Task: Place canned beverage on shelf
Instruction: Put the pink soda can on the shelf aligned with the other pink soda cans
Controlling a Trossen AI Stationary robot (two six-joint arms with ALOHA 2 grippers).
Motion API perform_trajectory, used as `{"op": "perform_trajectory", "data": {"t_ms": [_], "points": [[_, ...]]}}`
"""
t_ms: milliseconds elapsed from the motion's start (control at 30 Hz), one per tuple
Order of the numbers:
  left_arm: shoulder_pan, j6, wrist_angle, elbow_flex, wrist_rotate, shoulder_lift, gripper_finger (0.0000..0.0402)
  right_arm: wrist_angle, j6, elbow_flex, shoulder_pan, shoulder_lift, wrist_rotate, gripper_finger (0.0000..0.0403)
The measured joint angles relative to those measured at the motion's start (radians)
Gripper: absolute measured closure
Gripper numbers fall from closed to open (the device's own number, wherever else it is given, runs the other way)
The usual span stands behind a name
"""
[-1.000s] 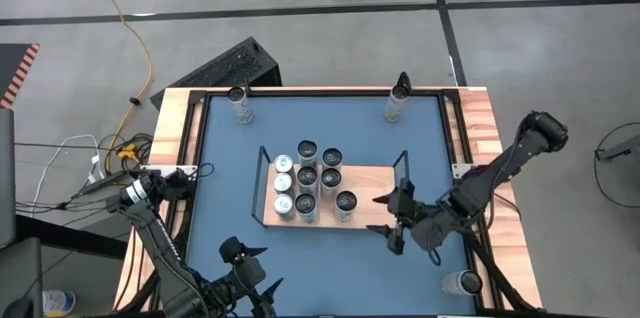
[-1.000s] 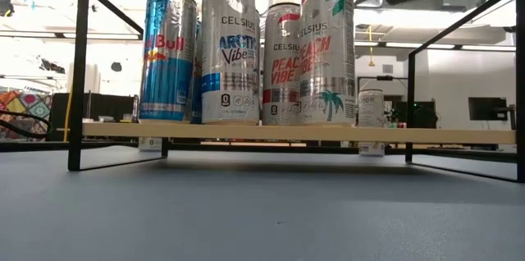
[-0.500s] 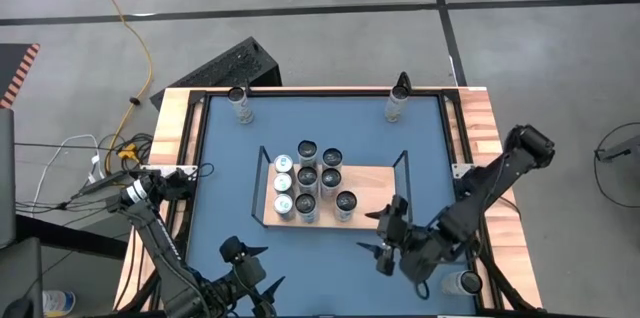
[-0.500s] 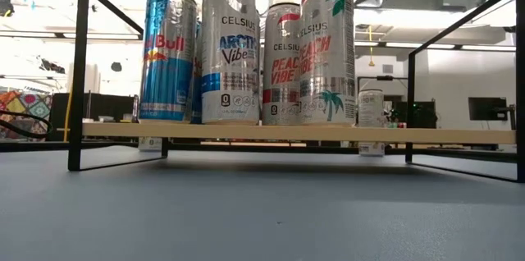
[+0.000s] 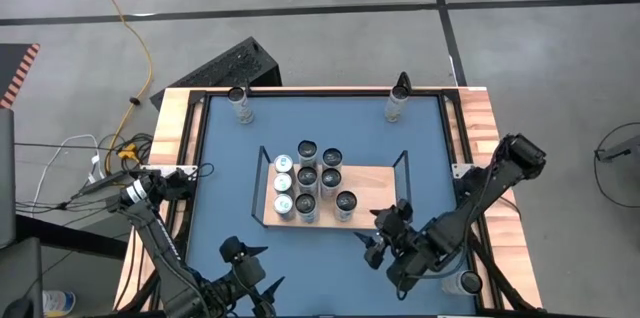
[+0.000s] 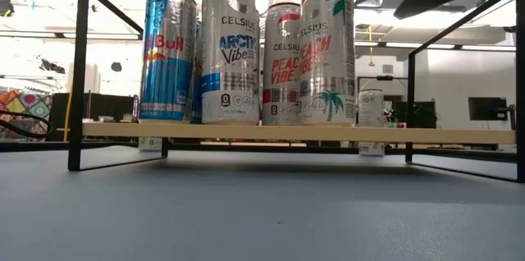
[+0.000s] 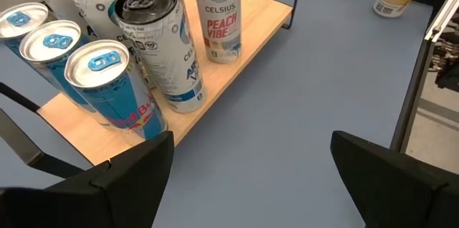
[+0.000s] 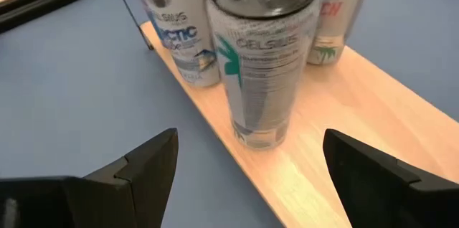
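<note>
Blue desk (image 5: 225, 168) fills my overhead view, with the shelf (image 5: 370, 193) at its middle carrying nine upright cans. My right end effector (image 5: 378, 246) hovers empty, fingers spread, just off the shelf's near edge, facing a silver Celsius can (image 8: 264, 56) standing on the board. My left end effector (image 5: 250, 258) waits open, well apart from the shelf.

Hidden from you: rear cans (image 6: 197, 64) on the shelf (image 6: 287, 133), masked by the front row; left gripper (image 5: 245, 276) partly cut off below the shelf.
</note>
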Motion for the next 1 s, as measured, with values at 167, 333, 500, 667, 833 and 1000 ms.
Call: {"op": "perform_trajectory", "data": {"t_ms": [167,333,500,667,833,1000], "points": [[0.0,0.0,0.007,0.0,-0.003,0.0,0.004,-0.029,0.048,0.0,0.0,-0.001,0.002,0.0074],[0.0,0.0,0.013,0.0,-0.006,0.0,0.004,-0.027,0.053,0.0,-0.001,-0.001,0.001,0.0074],[0.0,0.001,0.012,0.0,-0.007,0.0,0.004,-0.047,0.072,0.001,-0.002,0.011,0.009,0.0074],[0.0,0.001,0.013,0.0,-0.009,0.0,0.004,-0.051,0.082,0.001,-0.002,0.011,0.008,0.0074],[0.0,0.002,0.016,0.0,-0.009,0.0,0.004,-0.052,0.09,0.001,-0.012,0.011,0.021,0.0074],[0.0,0.002,0.016,0.0,-0.009,0.0,0.004,-0.047,0.09,0.0,-0.025,0.012,0.031,0.0074]]}}
